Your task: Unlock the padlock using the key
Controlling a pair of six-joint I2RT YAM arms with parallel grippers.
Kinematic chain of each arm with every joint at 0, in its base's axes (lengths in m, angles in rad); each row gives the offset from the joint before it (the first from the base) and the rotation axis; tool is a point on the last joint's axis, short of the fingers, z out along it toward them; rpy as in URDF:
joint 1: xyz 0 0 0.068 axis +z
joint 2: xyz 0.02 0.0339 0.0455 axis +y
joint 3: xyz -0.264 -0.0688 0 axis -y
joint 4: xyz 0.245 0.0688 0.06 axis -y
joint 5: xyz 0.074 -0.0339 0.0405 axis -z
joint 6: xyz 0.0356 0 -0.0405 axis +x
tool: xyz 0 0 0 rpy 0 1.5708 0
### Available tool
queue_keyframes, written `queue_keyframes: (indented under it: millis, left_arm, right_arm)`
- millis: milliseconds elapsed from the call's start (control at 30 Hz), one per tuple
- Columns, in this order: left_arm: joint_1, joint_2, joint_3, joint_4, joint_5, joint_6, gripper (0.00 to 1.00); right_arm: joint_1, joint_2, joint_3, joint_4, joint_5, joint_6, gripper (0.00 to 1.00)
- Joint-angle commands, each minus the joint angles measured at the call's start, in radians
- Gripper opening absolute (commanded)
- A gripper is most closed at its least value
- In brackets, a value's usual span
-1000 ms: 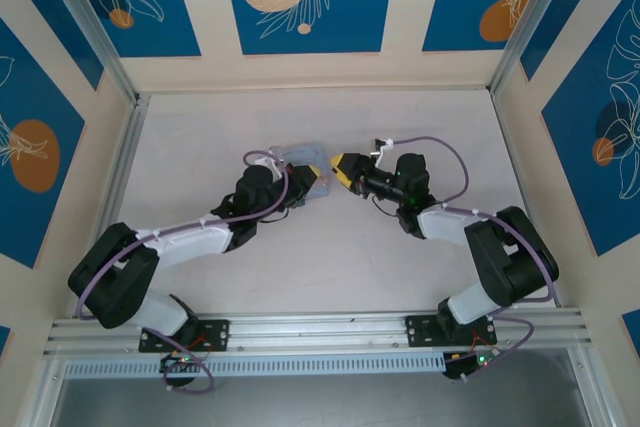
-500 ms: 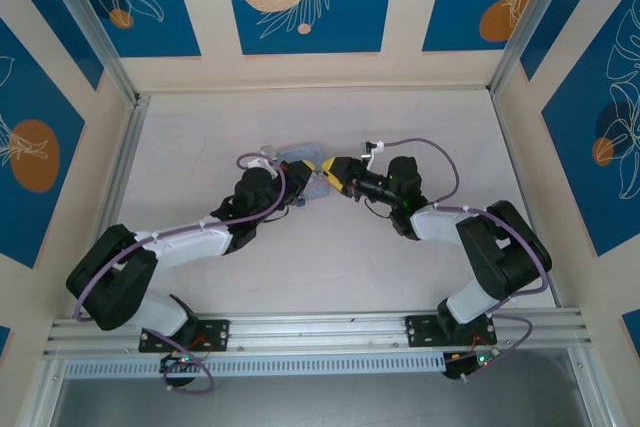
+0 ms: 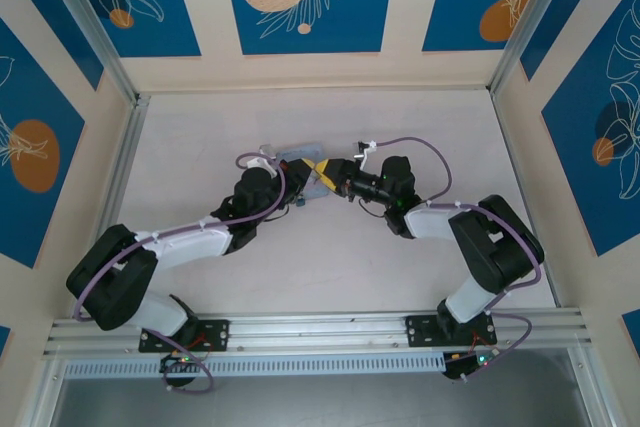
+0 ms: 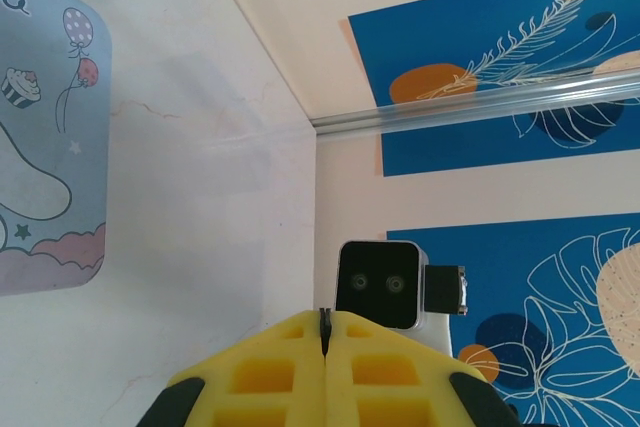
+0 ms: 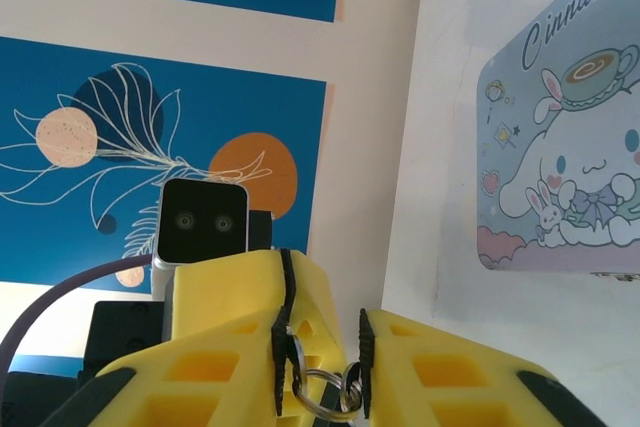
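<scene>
Tin [image 3: 300,151] lies mid-table; at its 4 o'clock, left gripper [image 4: 323,313] is shut, thin dark sliver [image 4: 323,325] in its seam; right gripper [image 5: 352,372] jaws narrowly flank a metal ring [image 5: 318,394], grip unclear.

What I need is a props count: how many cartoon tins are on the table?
1. The pale blue cartoon tin lies flat on the table, near its middle, its near part covered by the left arm. Another could be hidden beneath the arms.
</scene>
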Motion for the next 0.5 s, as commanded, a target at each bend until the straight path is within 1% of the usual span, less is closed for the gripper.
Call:
queue_keyframes:
  millis: [0,67,267,333,400,467]
  left_arm:
    - [-0.009,0.002,-0.006,0.032,-0.019,-0.010,0.00]
    - [-0.009,0.002,-0.007,0.031,-0.021,-0.007,0.00]
    - [-0.009,0.003,-0.009,0.031,-0.027,-0.007,0.00]
    - [-0.010,0.004,-0.009,0.029,-0.028,-0.005,0.00]
    - [-0.010,0.004,-0.011,0.029,-0.031,-0.006,0.00]
    - [-0.009,0.002,-0.011,0.028,-0.034,-0.005,0.00]
  right_arm:
    - [0.010,0.012,0.028,0.032,-0.005,0.003,0.24]
    - [0.009,0.011,0.027,0.035,-0.003,0.001,0.20]
    - [0.008,0.013,0.023,0.043,-0.008,0.005,0.13]
    - [0.009,0.013,0.020,0.048,-0.010,0.008,0.14]
    - [0.009,0.013,0.022,0.053,-0.016,0.008,0.20]
    - [0.009,0.013,0.022,0.057,-0.020,0.008,0.22]
